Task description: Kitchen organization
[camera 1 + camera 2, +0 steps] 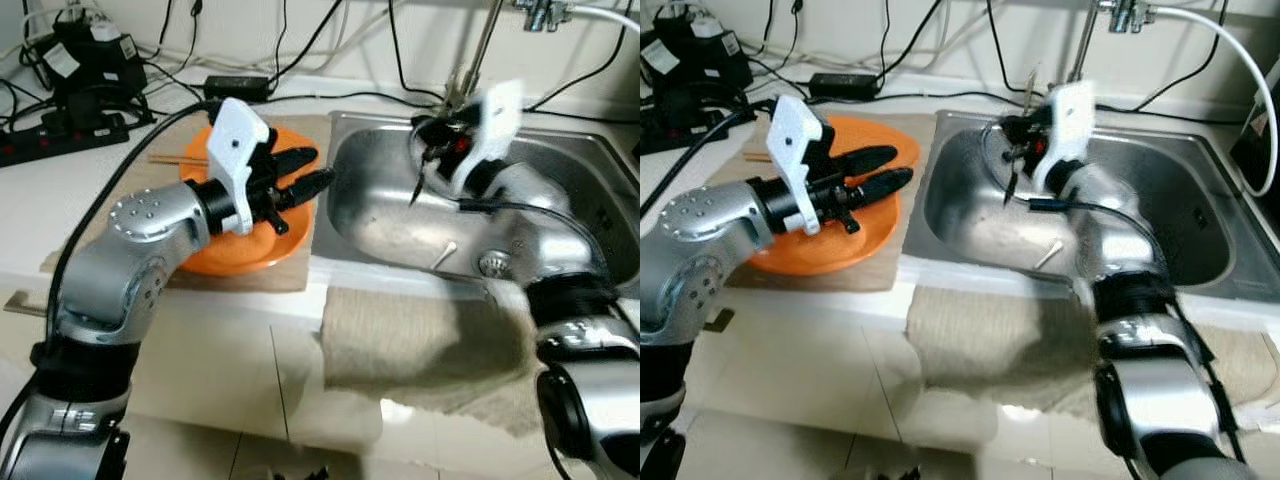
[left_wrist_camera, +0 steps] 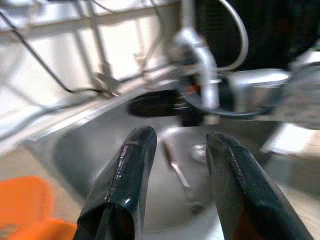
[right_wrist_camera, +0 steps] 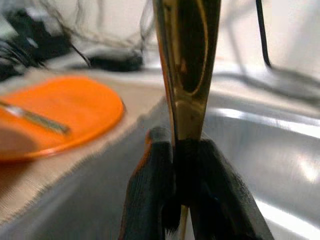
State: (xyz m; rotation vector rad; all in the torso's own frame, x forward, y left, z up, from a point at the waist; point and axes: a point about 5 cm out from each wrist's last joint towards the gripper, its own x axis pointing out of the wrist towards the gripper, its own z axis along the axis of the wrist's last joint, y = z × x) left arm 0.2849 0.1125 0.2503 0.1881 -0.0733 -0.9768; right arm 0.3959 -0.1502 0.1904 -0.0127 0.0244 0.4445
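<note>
My right gripper (image 1: 1025,135) hangs over the back left part of the steel sink (image 1: 570,175) and is shut on a gold-coloured utensil (image 3: 187,60). The utensil stands upright between the fingers (image 3: 155,195); which kind it is I cannot tell. My left gripper (image 1: 322,166) is open high above the right edge of an orange plate (image 1: 225,258), pointing toward the sink, with nothing between its fingers (image 2: 132,170). A pale utensil (image 1: 443,255) lies on the sink bottom near the drain (image 1: 492,264).
The plate rests on a beige cloth (image 1: 275,278) left of the sink, with chopsticks (image 1: 172,158) at its far side. A grey cloth (image 1: 420,345) hangs over the counter's front edge. The faucet (image 1: 482,50) rises behind the sink. Power strips and cables (image 1: 70,125) crowd the back left.
</note>
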